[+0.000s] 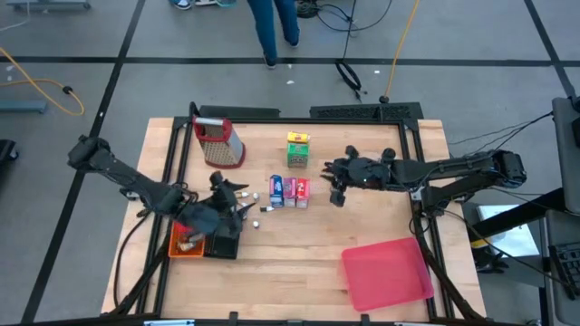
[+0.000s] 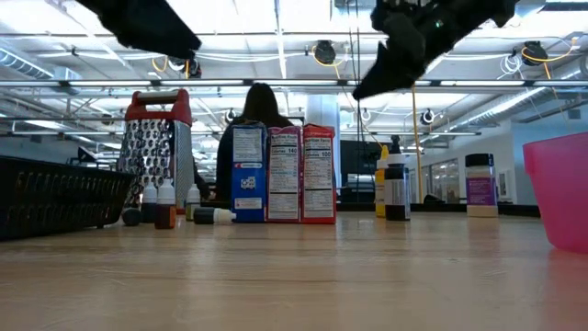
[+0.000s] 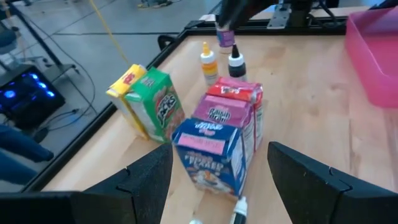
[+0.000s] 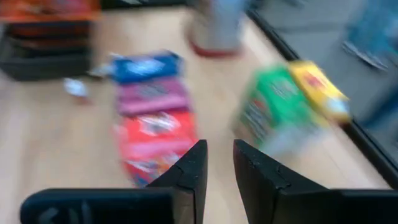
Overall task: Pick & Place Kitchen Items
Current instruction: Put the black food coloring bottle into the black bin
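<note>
— Where are the cartons?

— Three stand in a row mid-table, touching side by side: blue carton (image 1: 276,191), pink carton (image 1: 290,190), red carton (image 1: 303,190). A green carton and a yellow carton (image 1: 298,149) stand apart, farther back. Small bottles (image 2: 165,204) sit just left of the row (one lies on its side), and a few more bottles (image 3: 235,63) stand to the right of it.

— And the right gripper (image 1: 336,186)?

— Hanging above the table just right of the red carton, touching nothing. Its fingers (image 4: 186,171) are close together with a narrow gap, holding nothing.

— The left one?

— The left gripper (image 3: 217,171) is over the left side, above a black basket (image 1: 222,243), facing the carton row. Its fingers stand wide apart, empty.

— Anything else around?

— An orange bin (image 1: 186,246) lies beside the basket under the left arm. A grater (image 1: 217,140) stands at the far left, a pink bin (image 1: 385,272) at the near right corner (a person stands beyond the table's far edge).
</note>
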Tool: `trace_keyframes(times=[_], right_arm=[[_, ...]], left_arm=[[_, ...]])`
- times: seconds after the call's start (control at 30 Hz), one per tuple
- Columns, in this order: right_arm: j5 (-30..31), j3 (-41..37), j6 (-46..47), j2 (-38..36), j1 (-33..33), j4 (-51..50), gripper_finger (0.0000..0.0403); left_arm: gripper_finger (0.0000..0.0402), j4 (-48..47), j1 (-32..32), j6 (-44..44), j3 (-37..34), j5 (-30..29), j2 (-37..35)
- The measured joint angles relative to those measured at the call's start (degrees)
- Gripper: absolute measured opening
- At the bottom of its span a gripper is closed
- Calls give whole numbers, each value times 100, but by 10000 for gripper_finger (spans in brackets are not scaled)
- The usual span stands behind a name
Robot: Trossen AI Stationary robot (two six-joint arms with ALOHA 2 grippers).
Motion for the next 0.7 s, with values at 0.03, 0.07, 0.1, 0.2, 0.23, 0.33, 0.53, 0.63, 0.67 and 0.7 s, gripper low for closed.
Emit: trace_keyframes(times=[0.03,0.07,0.1,0.2,0.23,0.33,0.53,0.63,0.67,0.7], right_arm=[[134,-1,178,-25,-7,-197,66],[184,-2,347,-37,-10,-329,65],[190,-1,503,-40,-11,-414,65],[236,4,748,-38,-3,-686,66],[272,4,774,-38,-3,-716,67],[285,4,863,-39,-7,-994,74],[279,4,1172,-38,-5,-1600,111],[301,4,1187,-38,-5,-1602,136],[297,4,1153,-38,-5,-1602,143],[297,4,1129,-34,-5,-1608,149]], left_arm=[[266,94,83,107,0,96,7],[266,187,167,198,0,193,7],[266,270,255,265,0,280,5],[266,435,495,411,0,467,46],[266,446,555,467,0,524,53],[266,580,714,581,0,752,49],[266,703,847,713,-2,1030,128],[266,697,858,773,0,1052,203],[266,678,860,775,-4,1073,210],[266,686,864,769,-4,1072,202]])
